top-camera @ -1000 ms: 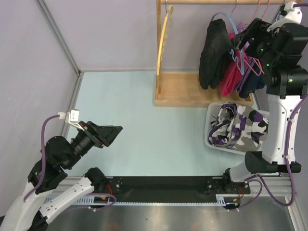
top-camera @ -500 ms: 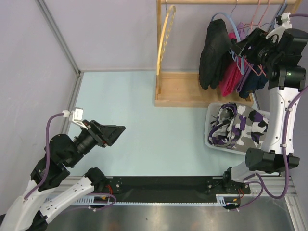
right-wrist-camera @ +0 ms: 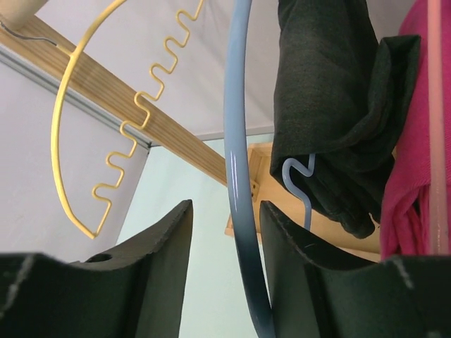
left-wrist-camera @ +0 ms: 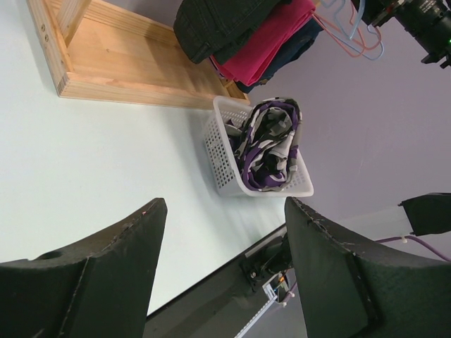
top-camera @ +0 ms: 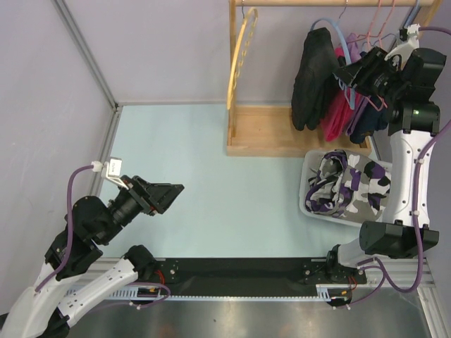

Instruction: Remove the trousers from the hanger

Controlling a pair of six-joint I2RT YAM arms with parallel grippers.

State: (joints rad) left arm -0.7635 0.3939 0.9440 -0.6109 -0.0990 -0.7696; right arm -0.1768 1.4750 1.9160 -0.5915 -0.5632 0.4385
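Black trousers (top-camera: 313, 77) hang folded over a light-blue hanger (top-camera: 325, 24) on the wooden rail at the back right. In the right wrist view the same trousers (right-wrist-camera: 331, 105) fill the upper right. The hanger's blue bar (right-wrist-camera: 237, 141) runs down between the jaws of my right gripper (right-wrist-camera: 224, 205). That bar lies against the right finger, with a gap on the left side, so the jaws are not clamped. My right gripper (top-camera: 347, 72) is raised beside the clothes. My left gripper (top-camera: 169, 191) hovers open and empty over the left of the table, also open in the left wrist view (left-wrist-camera: 225, 204).
A pink garment (top-camera: 338, 109) and a dark blue one (top-camera: 366, 120) hang right of the trousers. An empty yellow hanger (top-camera: 239, 56) hangs at the rack's left post. Below stands the wooden rack base (top-camera: 268, 134) and a white basket (top-camera: 309, 176) holding camouflage cloth (top-camera: 349, 183).
My right gripper has moved down beside the clothes, and its jaws have narrowed around the blue hanger's bar. The left arm shifted slightly, then stayed still.
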